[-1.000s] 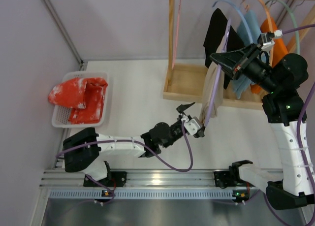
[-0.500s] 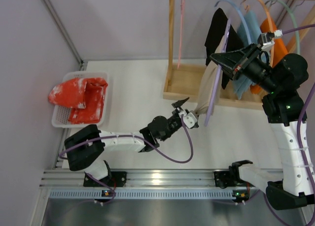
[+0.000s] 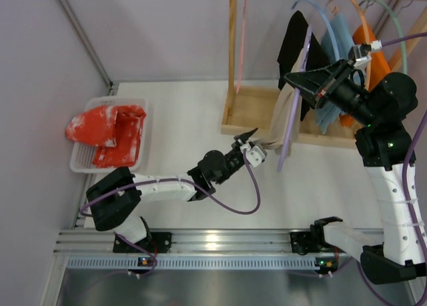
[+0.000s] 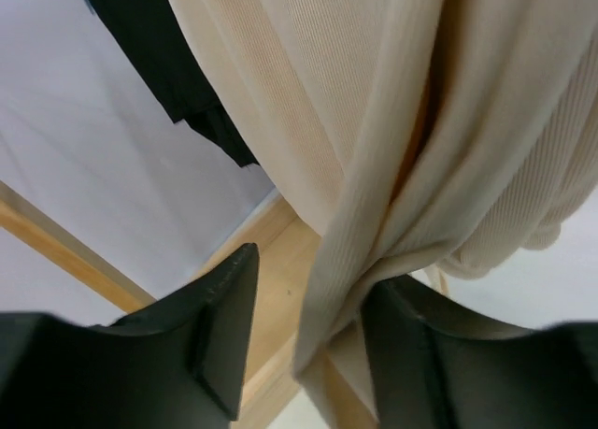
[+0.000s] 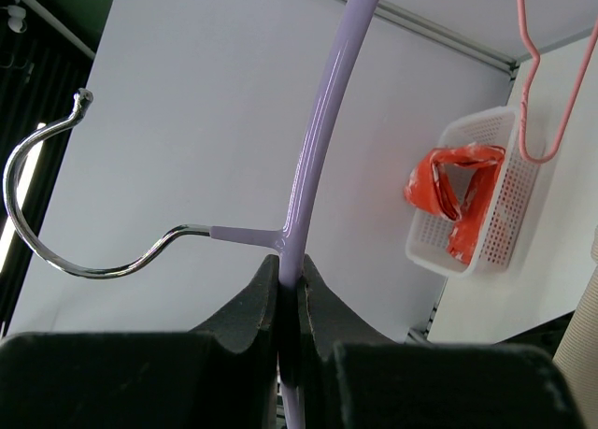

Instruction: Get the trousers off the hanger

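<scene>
Recorded a shift of the left gripper (image 3: 251,148) toward 11 o'clock over the last second, with the lower end of the trousers (image 3: 279,123) drawn along and away from the lower rod of the hanger (image 5: 297,195). Found no matching shift in the right gripper (image 5: 291,270), clamped tight on the lavender rod just below the hook and holding it at about 1 o'clock on the table, before the wooden rack (image 3: 231,53). Saw in the left wrist view jaws standing apart around a hanging fold of cream cloth, fold against one finger, a gap beside the other; no firm pinch confirmed. Judged the removal under way but unfinished: upper part of the trousers draped on the hanger, lower part slanting off toward 8 o'clock. Flagged a risk of the fold slipping free on further pull. Checked containers: white basket (image 3: 81,161) at 9 o'clock, holding a crumpled red-and-white cloth (image 3: 110,129), nothing else visible in it; rack base (image 3: 250,109) at 1 o'clock, bare wood on its left part, remainder hidden behind hung garments.
</scene>
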You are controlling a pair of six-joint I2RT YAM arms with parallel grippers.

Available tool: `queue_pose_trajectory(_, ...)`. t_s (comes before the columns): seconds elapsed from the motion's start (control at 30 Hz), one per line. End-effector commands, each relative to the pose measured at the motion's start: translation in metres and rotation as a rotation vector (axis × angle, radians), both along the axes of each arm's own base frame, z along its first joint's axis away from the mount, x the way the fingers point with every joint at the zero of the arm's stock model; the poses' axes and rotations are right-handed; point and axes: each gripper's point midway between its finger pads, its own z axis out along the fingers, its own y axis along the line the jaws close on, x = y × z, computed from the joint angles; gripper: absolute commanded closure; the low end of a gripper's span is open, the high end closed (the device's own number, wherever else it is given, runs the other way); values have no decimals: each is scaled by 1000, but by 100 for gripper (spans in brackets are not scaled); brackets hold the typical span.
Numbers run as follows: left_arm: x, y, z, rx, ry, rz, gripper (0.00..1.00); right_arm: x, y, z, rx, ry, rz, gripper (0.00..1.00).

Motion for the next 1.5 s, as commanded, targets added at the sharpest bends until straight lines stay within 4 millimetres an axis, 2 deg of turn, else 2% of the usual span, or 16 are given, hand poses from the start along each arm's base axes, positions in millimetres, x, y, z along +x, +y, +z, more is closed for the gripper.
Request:
queue_pose_trajectory(0.0,-3,-5,60,-160,-76,-29,50,-27,-4,39,33,-177,13,100)
queue_pose_trajectory(0.07,-4,-6,72,-190,-75,-40,58,-27,-4,38,29,-180,13,100)
queue_pose_trajectory(0.13,-6,-5,81,-208,-72,-48,81,-29,-3,37,26,-184,20,100)
queue_pose_trajectory(0.23,-6,-5,97,-243,-12,-57,100,-28,-2,33,19,-193,22,100)
queue_pose_trajectory(0.3,-8,-5,97,-230,25,-60,100,-26,-2,26,9,-187,22,100)
queue_pose_trajectory(0.47,-14,15,134,-280,22,-42,100,-22,-1,3,-28,-173,19,100)
queue_pose_trajectory(0.5,-12,17,133,-261,38,-29,100,-20,-1,-5,-43,-170,18,100)
queue_pose_trajectory(0.67,-22,36,185,-347,48,-31,100,-14,0,-38,-93,-135,17,100)
queue_pose_trajectory(0.8,-24,52,225,-409,66,-12,100,-5,1,-78,-144,-79,15,100)
queue_pose_trajectory(0.9,-31,62,260,-460,39,-25,100,0,2,-103,-165,-36,21,100)
queue_pose_trajectory(0.93,-35,67,281,-500,27,-37,100,1,2,-108,-170,-27,23,100)
queue_pose_trajectory(1.0,-38,69,295,-514,23,-49,100,4,3,-125,-184,3,25,100)
queue_pose_trajectory(1.03,-42,77,319,-561,9,-56,100,5,3,-131,-190,14,25,100)
queue_pose_trajectory(1.07,-42,78,324,-561,13,-53,100,7,3,-142,-197,41,29,100)
queue_pose_trajectory(1.23,-48,99,378,-646,-40,-42,100,7,4,-171,-234,64,42,100)
queue_pose_trajectory(1.47,-57,134,434,-727,-135,6,100,7,4,-202,-267,109,52,100)
